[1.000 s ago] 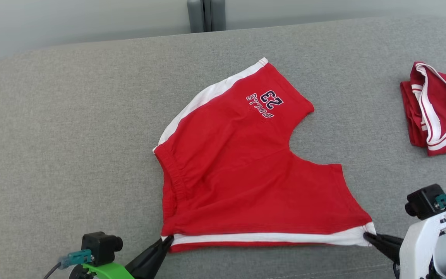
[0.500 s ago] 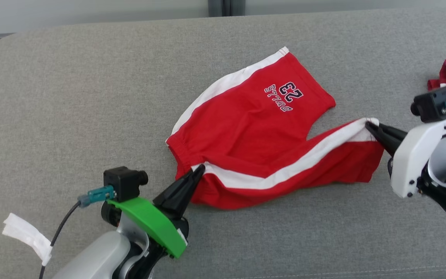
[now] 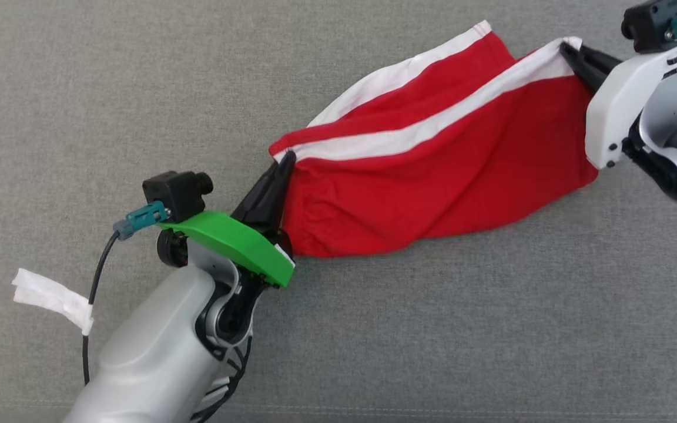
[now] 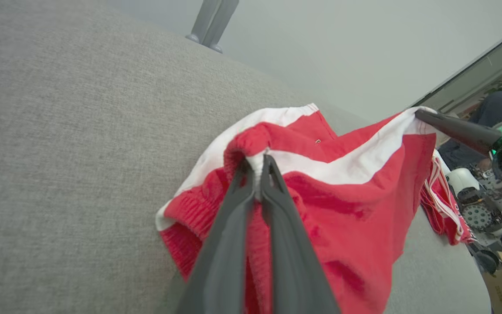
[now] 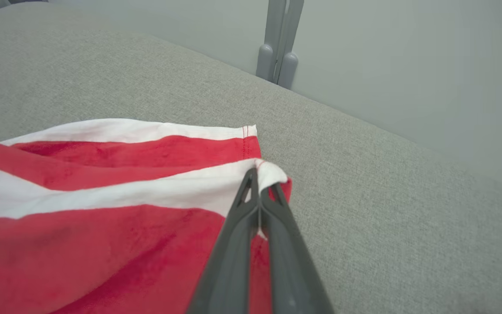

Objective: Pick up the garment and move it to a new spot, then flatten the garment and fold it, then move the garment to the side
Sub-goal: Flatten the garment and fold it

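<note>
Garment (image 3: pixel 432 176) stretched between, left claw (image 3: pixel 284 158) pinching waistband end, right claw (image 3: pixel 563 48) pinching hem corner

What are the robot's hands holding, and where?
The red shorts: the left gripper pinches the waistband corner, the right gripper the leg-hem corner, both on the white side stripe.

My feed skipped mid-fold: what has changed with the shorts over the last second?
The left gripper and right gripper carried the near white-striped edge of the red shorts up and over toward the far leg, folding them over and covering the printed number. The head camera shifted too. Unchanged: both stay shut on that edge's corners.
</note>
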You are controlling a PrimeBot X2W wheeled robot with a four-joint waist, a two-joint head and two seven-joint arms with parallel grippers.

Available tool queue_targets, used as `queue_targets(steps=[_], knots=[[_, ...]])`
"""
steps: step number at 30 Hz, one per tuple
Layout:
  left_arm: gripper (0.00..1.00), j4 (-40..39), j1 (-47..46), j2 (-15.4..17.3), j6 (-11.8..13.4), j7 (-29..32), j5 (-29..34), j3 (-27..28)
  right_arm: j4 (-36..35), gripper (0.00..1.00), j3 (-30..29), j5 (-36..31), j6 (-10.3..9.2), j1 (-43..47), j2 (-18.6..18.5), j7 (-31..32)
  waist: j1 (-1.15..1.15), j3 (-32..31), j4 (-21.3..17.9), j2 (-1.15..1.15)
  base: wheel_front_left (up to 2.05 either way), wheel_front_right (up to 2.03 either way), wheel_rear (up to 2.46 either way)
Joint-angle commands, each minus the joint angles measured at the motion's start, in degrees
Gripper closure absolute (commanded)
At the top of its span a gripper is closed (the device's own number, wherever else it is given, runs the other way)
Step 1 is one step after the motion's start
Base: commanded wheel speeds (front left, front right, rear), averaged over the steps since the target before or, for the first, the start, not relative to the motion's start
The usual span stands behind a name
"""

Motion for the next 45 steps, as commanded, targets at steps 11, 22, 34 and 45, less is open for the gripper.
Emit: queue_targets(steps=[11,22,34,45], knots=[[1.00,7.9,-6.2,-6.1,-1.8,-3.3,1.5,2.9,15.4,1.00,6.1,-2.5,-0.02,-12.6,1.3,-10.9,0.00,5.9,5.1,0.00,0.00,0.00,0.00],[0.00,11.8,-6.2,-8.0,-3.9,-3.9,2.0,5.2,20.6,0.00,11.0,2.1,-0.02,-14.8,2.4,-14.9,0.00,4.5,4.3,0.00,0.00,0.00,0.00],[0.00,7.7,1.9,-4.9,-1.2,-3.9,13.7,13.0,21.5,0.00,10.5,10.1,-0.01,-9.6,0.1,-8.2,0.00,-0.5,3.8,0.00,0.00,0.00,0.00],[0.00,-6.5,14.1,-8.7,-0.6,-3.8,38.2,28.3,29.3,0.00,2.9,11.7,-0.01,-6.7,3.6,-5.6,0.00,0.5,7.6,0.00,0.00,0.00,0.00]])
